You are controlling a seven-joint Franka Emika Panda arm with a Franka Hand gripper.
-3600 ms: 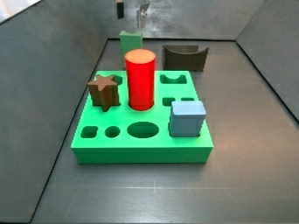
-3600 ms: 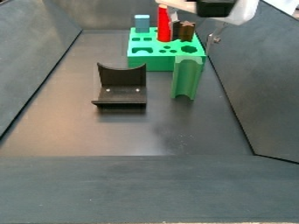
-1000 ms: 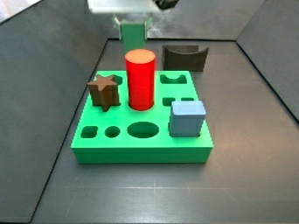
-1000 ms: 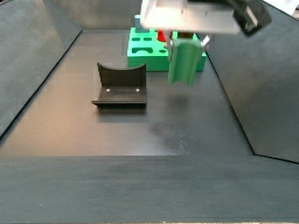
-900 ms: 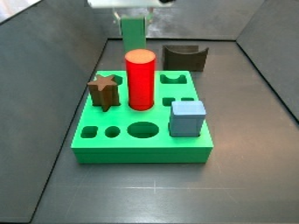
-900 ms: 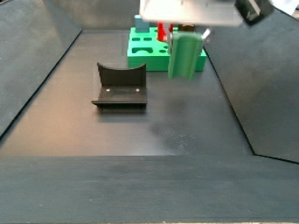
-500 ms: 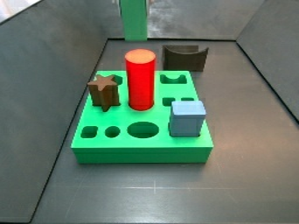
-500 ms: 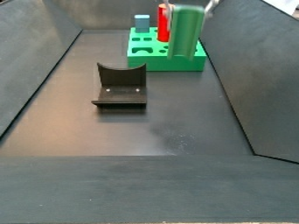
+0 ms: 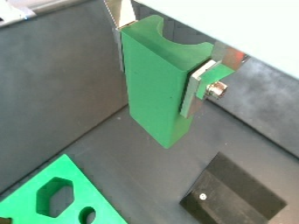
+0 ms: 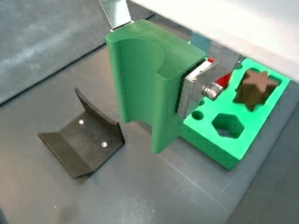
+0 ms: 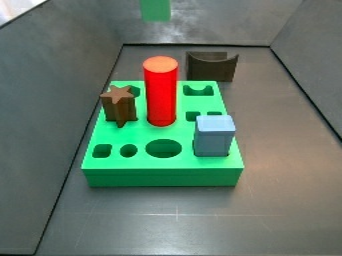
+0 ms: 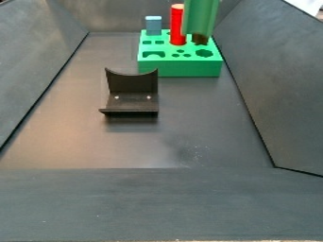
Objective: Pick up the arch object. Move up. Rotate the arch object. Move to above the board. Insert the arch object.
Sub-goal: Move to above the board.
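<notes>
Wrist views are showing the gripper (image 9: 158, 70) closing its silver fingers (image 9: 201, 83) on the arch object (image 9: 158, 79), which is hanging upright in the air, well clear of the floor. Side views are catching only the block's lower end at the top edge (image 11: 156, 9), above the far side of the board (image 11: 134, 170). Behind the board, the dark brown block (image 12: 130, 92) is sitting on the floor.

A dark grey floor (image 12: 164, 132) sits between sloping grey walls (image 12: 38, 66).
</notes>
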